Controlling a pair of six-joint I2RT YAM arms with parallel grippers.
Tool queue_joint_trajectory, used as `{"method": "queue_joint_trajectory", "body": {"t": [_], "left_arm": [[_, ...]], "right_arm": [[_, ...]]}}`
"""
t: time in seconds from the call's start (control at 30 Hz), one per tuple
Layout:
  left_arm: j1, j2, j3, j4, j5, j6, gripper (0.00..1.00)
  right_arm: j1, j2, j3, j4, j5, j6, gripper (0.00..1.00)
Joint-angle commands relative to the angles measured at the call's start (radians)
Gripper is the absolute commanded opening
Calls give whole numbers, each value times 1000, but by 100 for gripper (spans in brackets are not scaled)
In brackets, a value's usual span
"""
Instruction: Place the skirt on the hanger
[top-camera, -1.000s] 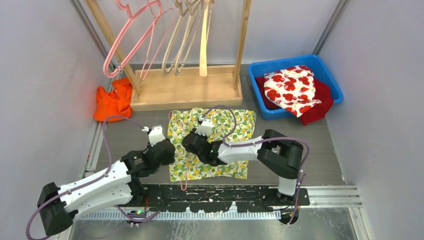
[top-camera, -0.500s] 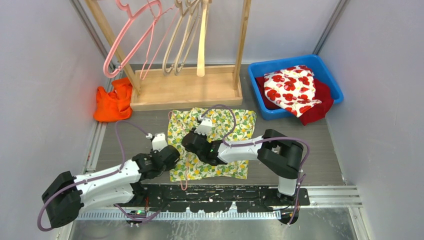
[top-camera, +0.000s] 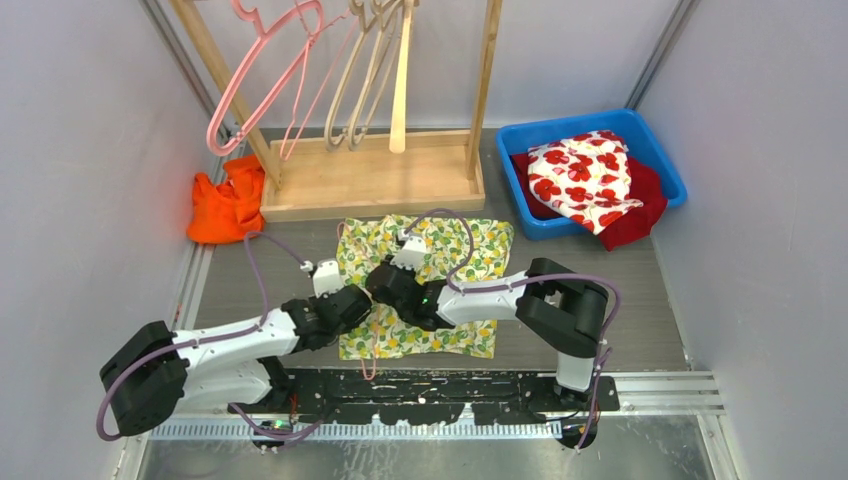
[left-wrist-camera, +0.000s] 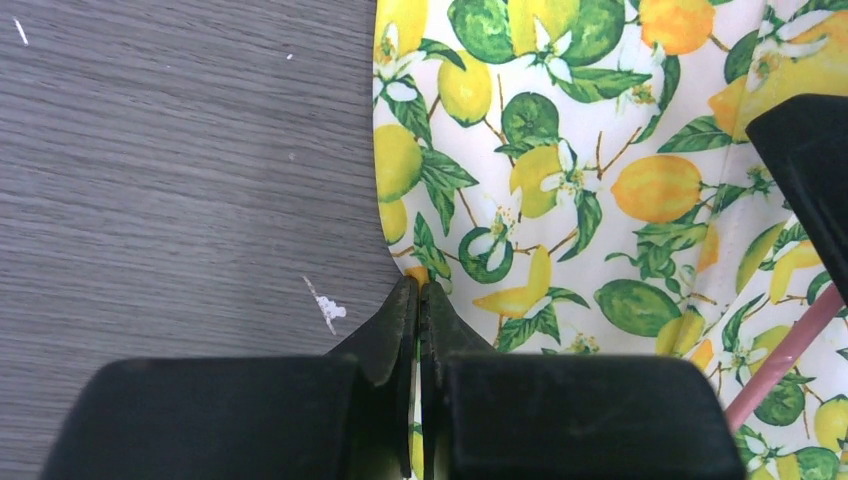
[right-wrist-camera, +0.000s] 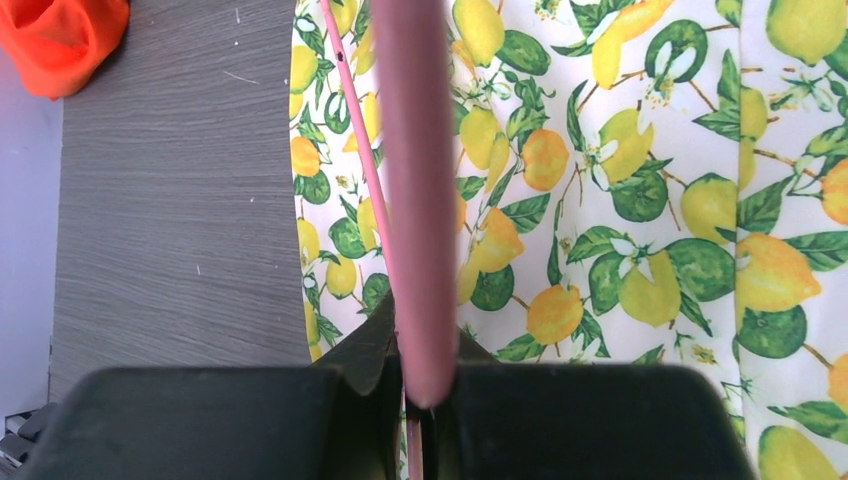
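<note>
Skirt: the skirt (top-camera: 490, 250) lay flat on the table (top-camera: 650, 310), lemon print up, just in front of the rack (top-camera: 370, 190). No part of it was lifted yet.
Hanger: the pink hanger (right-wrist-camera: 415, 150) rested on the skirt's left half, with one shoulder end poking out past the near hem.
Right gripper: the right gripper (top-camera: 385, 280) was clamped on the hanger's bar over the middle of the skirt. It had not budged in the last second.
Left gripper: a second before, the left gripper (left-wrist-camera: 420, 295) had stood just off the skirt's left edge with its fingers spread. It then came down and snapped together, tips meeting right at that edge. A sliver of print showed between the fingers, so I took it to be pinching the cloth.
Meaning: each arm now seemed to have its hold, one on the hanger and one on the skirt. To my eye the grasping was done, and raising that edge to work the hanger in came next.
Worry: the bite sat at the very edge and could slip when pulled.
</note>
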Motion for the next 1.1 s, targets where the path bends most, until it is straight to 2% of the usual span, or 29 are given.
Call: {"method": "queue_joint_trajectory", "body": {"t": [0.0,0.53,0.67,1.07], "left_arm": [[-3,21,-29,-17,66,-35,0],[-76,-279,-59,-260,117,-151,0],[-80,-294,-59,-287,95,-158,0],[-80,-227,-34,-255,75,-141,0]], "right_arm": [[-11,-29,-32,-58,22,-42,1],[-60,-29,7,-75,5,-77,1],[-61,-43,-4,-115,6,-70,1],[-94,-206,-193,-171,51,-83,1]]}}
